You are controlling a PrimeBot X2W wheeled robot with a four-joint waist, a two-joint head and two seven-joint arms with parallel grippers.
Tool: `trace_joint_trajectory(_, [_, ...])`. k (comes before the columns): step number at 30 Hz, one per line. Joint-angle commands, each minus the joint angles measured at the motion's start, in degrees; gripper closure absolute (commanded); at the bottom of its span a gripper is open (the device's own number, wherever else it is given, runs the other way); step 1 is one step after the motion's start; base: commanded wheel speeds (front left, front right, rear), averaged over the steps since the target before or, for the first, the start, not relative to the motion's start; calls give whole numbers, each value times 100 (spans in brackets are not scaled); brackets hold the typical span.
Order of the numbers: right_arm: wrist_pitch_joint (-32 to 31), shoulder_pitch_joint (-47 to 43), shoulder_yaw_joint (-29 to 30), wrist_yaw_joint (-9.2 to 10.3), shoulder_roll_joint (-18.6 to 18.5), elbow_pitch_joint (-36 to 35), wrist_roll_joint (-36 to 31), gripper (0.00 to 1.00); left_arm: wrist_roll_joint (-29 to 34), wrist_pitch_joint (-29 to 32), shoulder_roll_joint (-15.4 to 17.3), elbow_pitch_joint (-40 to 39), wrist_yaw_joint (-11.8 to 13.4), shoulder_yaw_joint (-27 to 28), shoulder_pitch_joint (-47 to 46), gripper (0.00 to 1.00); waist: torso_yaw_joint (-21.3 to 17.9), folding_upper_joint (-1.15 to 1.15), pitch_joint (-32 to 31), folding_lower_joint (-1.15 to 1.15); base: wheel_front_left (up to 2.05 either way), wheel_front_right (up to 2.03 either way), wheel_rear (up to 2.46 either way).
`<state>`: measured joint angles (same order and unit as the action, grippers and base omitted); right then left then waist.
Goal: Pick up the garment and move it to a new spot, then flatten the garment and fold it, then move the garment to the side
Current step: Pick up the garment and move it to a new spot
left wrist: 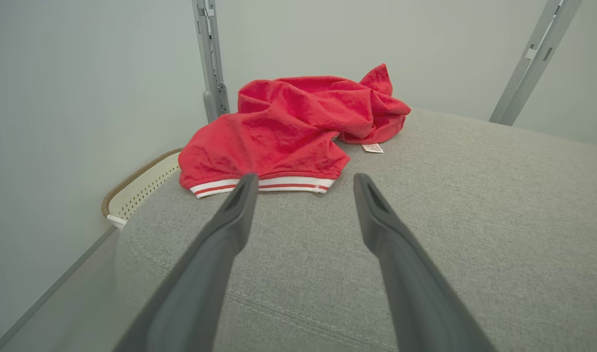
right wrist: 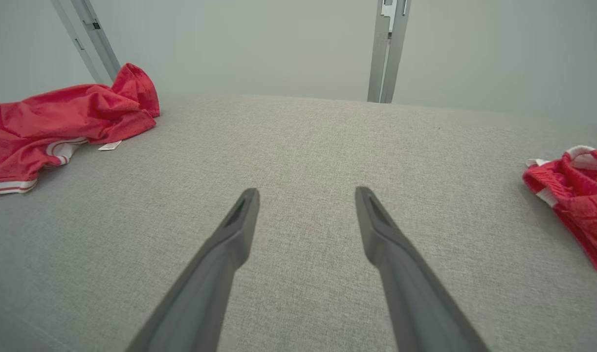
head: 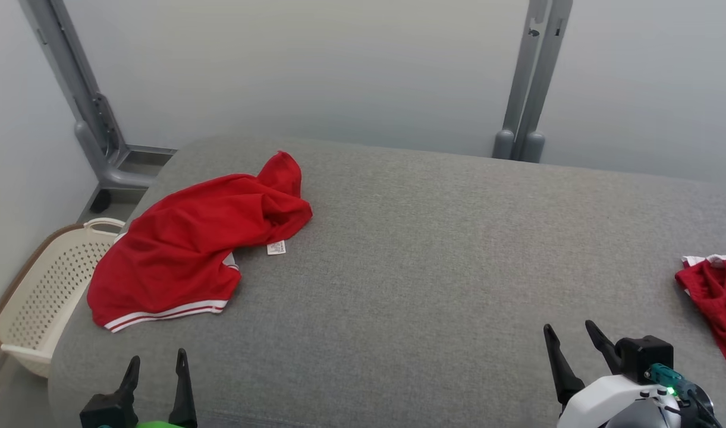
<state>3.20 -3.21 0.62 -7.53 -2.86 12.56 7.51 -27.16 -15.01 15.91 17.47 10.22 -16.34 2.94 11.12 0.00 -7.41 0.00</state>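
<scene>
The red garment (head: 184, 249) lies crumpled at the worktop's (head: 428, 267) far left corner, beside a basket (head: 41, 291). The left gripper (head: 158, 355) points at its striped hem from nearby, fingers (left wrist: 232, 215) apart and empty. The right gripper (head: 568, 325), likewise spread, sits well apart from it, nearer a second red cloth (head: 713, 297).

Light bright, even, diffuse. Pale walls (head: 339, 71) read flat and matte. Shadows faint: a thin soft one under the hem of the garment (head: 178, 255) on the grey cushion (head: 428, 267). Head view fairly sharp. Wrist views bow at the edges, frame posts (left wrist: 211, 58) lean; dark fingers (left wrist: 215, 264) go soft toward the bottom edge. A green lamp (head: 671, 390) glows on the right wrist.
</scene>
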Motion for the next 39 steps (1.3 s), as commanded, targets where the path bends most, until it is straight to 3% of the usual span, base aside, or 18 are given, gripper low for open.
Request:
trace_joint_trajectory(1, [35,12,-56,8,-7,22,66,0,43,12,72,-45,55,17,94,0,315,0,-27,0,0,0,0])
trace_joint_trajectory(13, [64,58,-438,8,-9,101,176,0,-7,223,286,-296,185,87,235,0,924,0,-59,0,0,0,0])
trace_joint_trajectory(26, [106,84,-549,8,-10,117,141,0,-81,515,416,-465,220,30,350,0,998,0,-68,0,0,0,0])
trace_joint_trajectory(32, [1,29,-551,8,-8,-67,98,0,-371,1285,473,-196,-264,-196,-227,0,1004,0,42,0,0,0,0])
trace_joint_trajectory(39, [-234,105,-704,8,-8,-521,-125,0,-608,2378,317,667,-642,-425,-1610,0,1013,0,299,0,0,0,0])
